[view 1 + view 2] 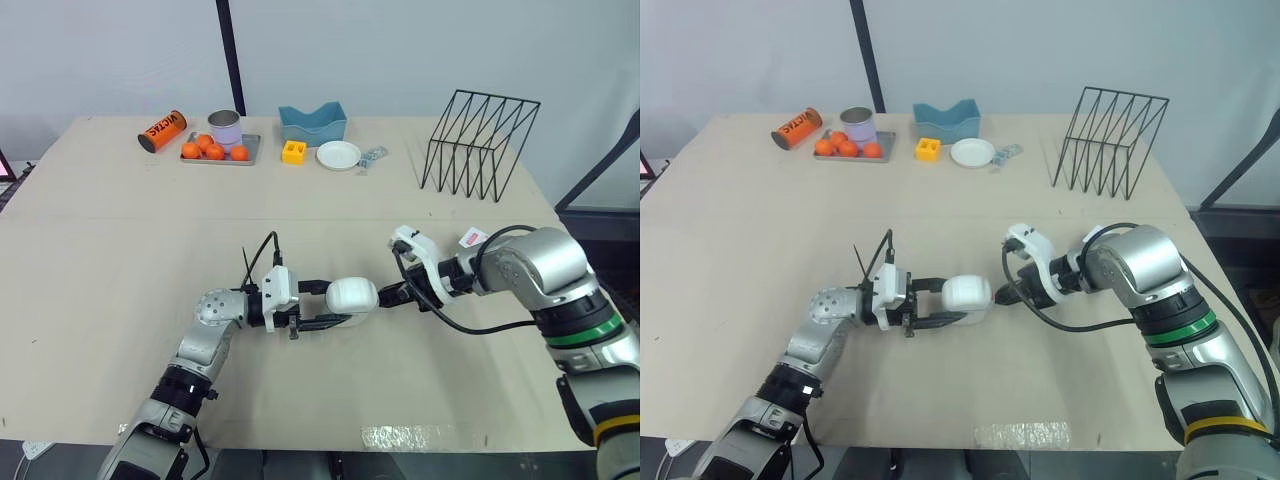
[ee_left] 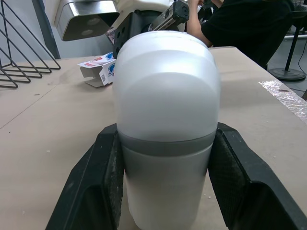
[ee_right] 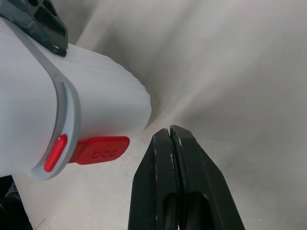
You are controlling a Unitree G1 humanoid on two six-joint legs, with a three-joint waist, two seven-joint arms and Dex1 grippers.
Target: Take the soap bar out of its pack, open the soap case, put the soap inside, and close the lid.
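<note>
We work over a wide beige table (image 1: 100,220). The biggest of the task's things is the white, rounded plastic soap case (image 2: 165,96), clamped between the two black fingers of the left gripper (image 1: 338,304), one on each flank, and held just above the tabletop. Its long axis stands upright, across those fingers, so its side faces the right gripper (image 1: 388,296). The lid looks seated on the grey band (image 2: 165,146) round the middle.

The right gripper has its fingers pressed flat together and empty, and it meets the case at its side. Just beside its tip, slightly apart as far as we can see, the small red plastic latch tab (image 3: 98,150) juts from the case's side. We judge this to be the relation that counts: the latch faces the right gripper, which is the nearer and the only free one, while the left serves as the vice.

Behind the right gripper, past its wrist, the white cardboard soap pack (image 2: 98,71) lies on the table with a flap open. We cannot tell whether the bar is in the pack or the case.

The pack's blue and red print is too small to read. The tab bears raised marks that we cannot make out.
</note>
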